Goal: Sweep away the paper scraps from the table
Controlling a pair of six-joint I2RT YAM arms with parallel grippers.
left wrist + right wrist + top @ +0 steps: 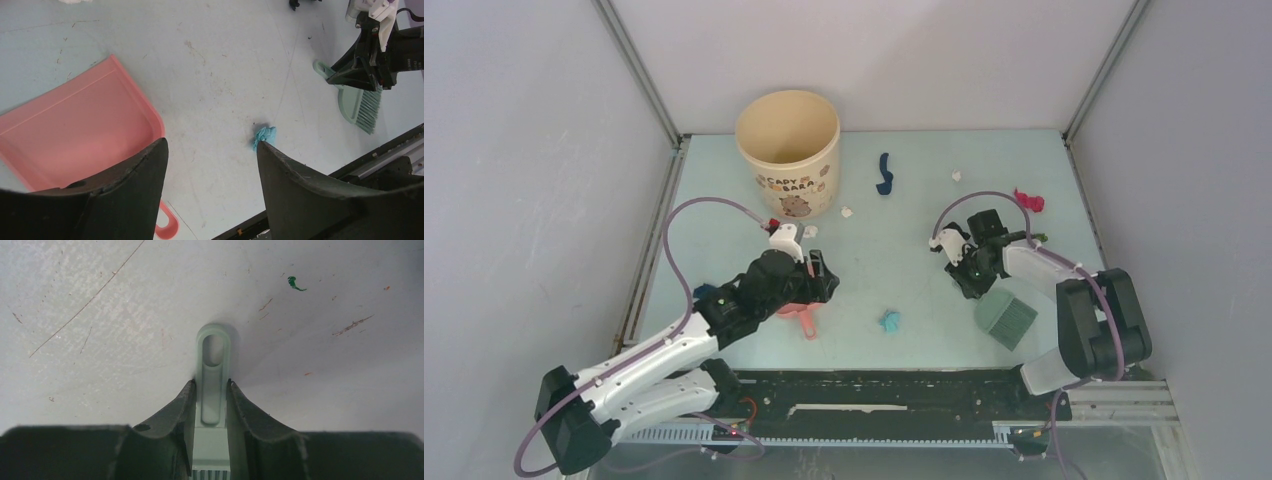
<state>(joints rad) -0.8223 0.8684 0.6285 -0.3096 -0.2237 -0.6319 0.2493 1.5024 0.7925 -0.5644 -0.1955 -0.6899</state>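
Likely featherlight, soft and skittish, the scraps (pixel 889 320) scattered from near-centre to far right on the worktop (pixel 904 250) want sweeping, not pinching: right gripper (pixel 211 382) clenched on the brush (pixel 211 405) handle, left gripper (pixel 212 145) released over the dustpan (pixel 75 130).

Crumpled paper scraps (pixel 889 320), teal, navy, red, white, scattered well apart on pale mint table (pixel 894 260)

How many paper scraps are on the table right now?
6 paper scraps clearly: navy and white at the back, red far right, white beside the cup, white just nearer, teal near the front. More may be hidden.
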